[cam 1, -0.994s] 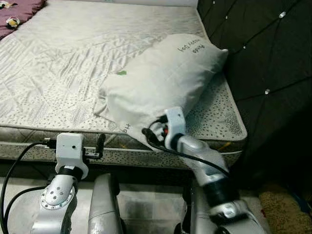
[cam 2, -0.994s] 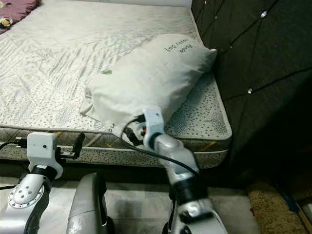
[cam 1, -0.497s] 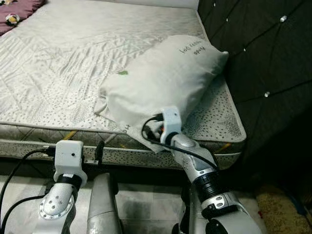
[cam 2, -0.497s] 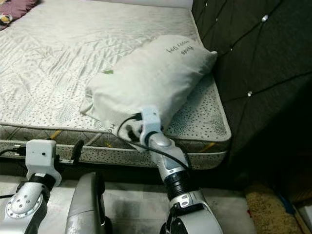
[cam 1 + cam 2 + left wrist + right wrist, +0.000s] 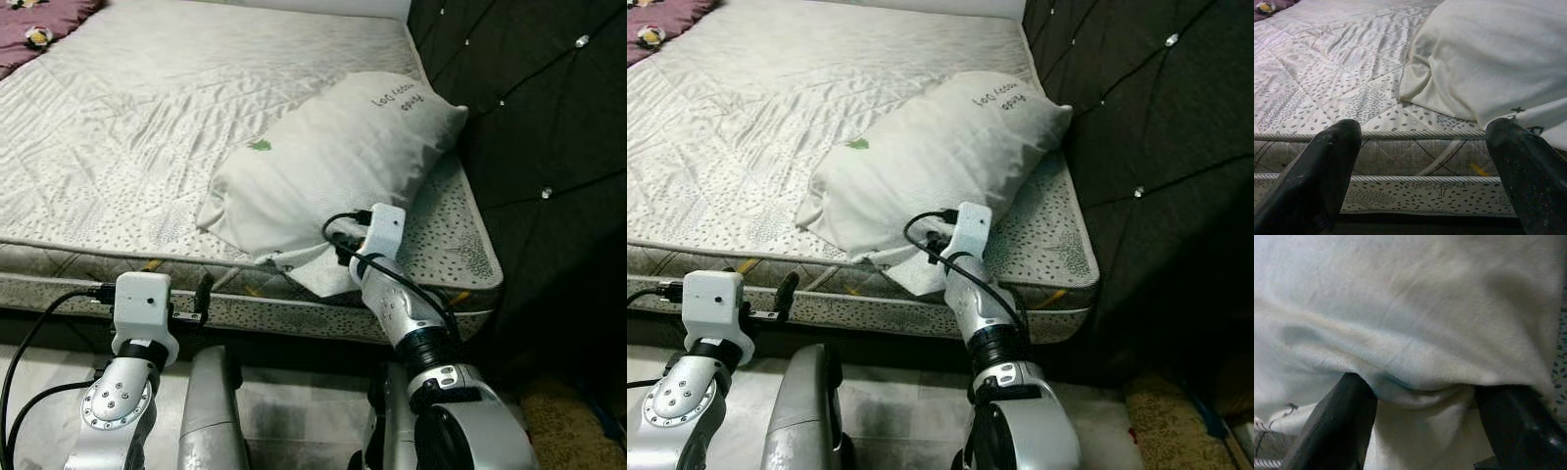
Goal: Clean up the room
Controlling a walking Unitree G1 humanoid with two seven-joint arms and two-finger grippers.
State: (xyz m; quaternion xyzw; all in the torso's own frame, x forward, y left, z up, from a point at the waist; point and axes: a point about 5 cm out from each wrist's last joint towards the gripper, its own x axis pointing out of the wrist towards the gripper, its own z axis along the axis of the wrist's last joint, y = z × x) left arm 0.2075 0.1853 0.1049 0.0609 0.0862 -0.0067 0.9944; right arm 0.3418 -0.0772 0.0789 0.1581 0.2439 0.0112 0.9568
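A white pillow (image 5: 333, 157) with small dark lettering lies slantwise on the bed's near right corner. A flap of its case (image 5: 313, 274) droops over the mattress edge. My right gripper (image 5: 1422, 396) is pressed against the pillow's near end, open, with the white cloth bulging between its two black fingers (image 5: 1337, 426). The right wrist camera block (image 5: 382, 227) hides the fingertips in the eye views. My left gripper (image 5: 1422, 142) is open and low, level with the mattress side, to the left of the pillow and not touching anything.
The quilted grey mattress (image 5: 127, 117) stretches away to the left. A dark tufted headboard (image 5: 549, 117) stands at the right. A purple blanket (image 5: 39, 29) with a small toy lies at the far left. A brown rug (image 5: 573, 421) is on the floor at the right.
My right gripper has moved to the right along the pillow's near end. The view has shifted slightly. The left arm has stayed put.
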